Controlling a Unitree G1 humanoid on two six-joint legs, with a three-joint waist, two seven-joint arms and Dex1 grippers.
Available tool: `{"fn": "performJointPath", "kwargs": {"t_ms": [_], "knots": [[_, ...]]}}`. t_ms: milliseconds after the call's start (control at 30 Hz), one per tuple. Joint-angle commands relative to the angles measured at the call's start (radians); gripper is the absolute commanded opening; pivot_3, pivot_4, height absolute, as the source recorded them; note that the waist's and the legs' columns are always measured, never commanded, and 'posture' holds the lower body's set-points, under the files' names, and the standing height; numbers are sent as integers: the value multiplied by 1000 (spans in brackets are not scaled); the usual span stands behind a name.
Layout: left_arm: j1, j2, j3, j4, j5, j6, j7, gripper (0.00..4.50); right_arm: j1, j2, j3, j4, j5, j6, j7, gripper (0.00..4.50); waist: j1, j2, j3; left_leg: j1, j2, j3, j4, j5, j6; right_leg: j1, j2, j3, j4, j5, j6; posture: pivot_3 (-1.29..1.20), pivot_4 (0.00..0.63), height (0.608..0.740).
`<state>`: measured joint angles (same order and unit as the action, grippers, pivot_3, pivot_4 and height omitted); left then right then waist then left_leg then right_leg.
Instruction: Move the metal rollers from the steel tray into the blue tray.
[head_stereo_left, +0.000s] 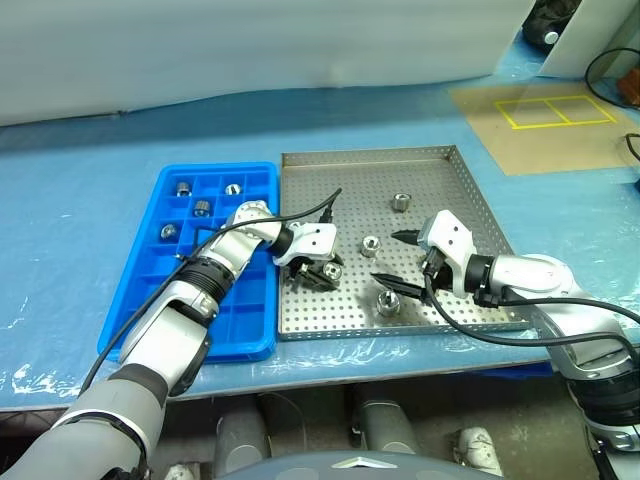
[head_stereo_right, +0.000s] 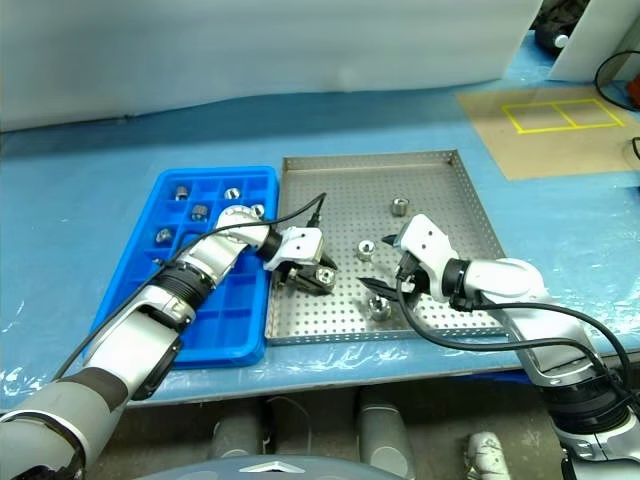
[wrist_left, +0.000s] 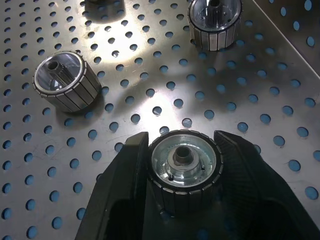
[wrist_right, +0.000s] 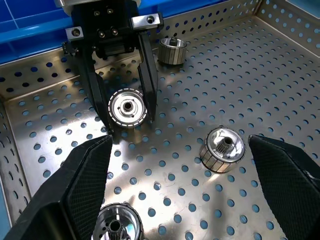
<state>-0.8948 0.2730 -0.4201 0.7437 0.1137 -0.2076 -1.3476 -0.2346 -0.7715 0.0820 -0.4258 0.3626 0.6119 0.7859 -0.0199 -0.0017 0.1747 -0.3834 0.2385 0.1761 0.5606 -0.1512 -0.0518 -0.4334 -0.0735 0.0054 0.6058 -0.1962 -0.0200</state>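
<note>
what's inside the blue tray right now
Five metal rollers sit in separate compartments toward the far end of the blue tray. The left arm crosses over its middle, so some compartments beneath it are covered and can't be checked. The near compartments look bare.

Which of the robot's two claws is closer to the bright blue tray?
The left. The left gripper sits just inside the steel tray beside the blue tray, shut on a metal roller. The right gripper hangs open further right, over the steel tray's middle.
</note>
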Motion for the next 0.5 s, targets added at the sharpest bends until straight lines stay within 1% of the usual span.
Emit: {"fn": "performJointPath", "kwargs": {"t_ms": [33,200,267,367,500], "knots": [[3,16,6,35,9,-4,6,1697,-15,8,-23,-16,-4,-20,-3,4500,0,0,0,0,0,0,0,0,0,0,0,0,0,0,0,-439,150,740],[-11,1,46,6,-33,-2,37,1697,-18,15,-24,-11,-5,-22,-2,4500,0,0,0,0,0,0,0,0,0,0,0,0,0,0,0,-430,150,740],[-24,-5,81,-35,-79,43,34,1697,-23,17,-25,-8,-4,-23,1,4500,1,0,0,-1,0,0,0,0,0,-1,0,0,0,0,0,-422,150,740],[-22,10,130,-147,-163,136,-7,1697,-38,23,-24,-2,7,-24,16,4500,5,-1,0,-4,0,0,0,0,0,-3,0,0,0,0,0,-405,150,740],[-23,65,194,-263,-225,239,-3,1697,-64,19,-12,35,-4,-49,52,4500,8,-1,0,-5,0,0,-1,0,0,-4,0,-1,0,0,-1,-368,150,740]]}}
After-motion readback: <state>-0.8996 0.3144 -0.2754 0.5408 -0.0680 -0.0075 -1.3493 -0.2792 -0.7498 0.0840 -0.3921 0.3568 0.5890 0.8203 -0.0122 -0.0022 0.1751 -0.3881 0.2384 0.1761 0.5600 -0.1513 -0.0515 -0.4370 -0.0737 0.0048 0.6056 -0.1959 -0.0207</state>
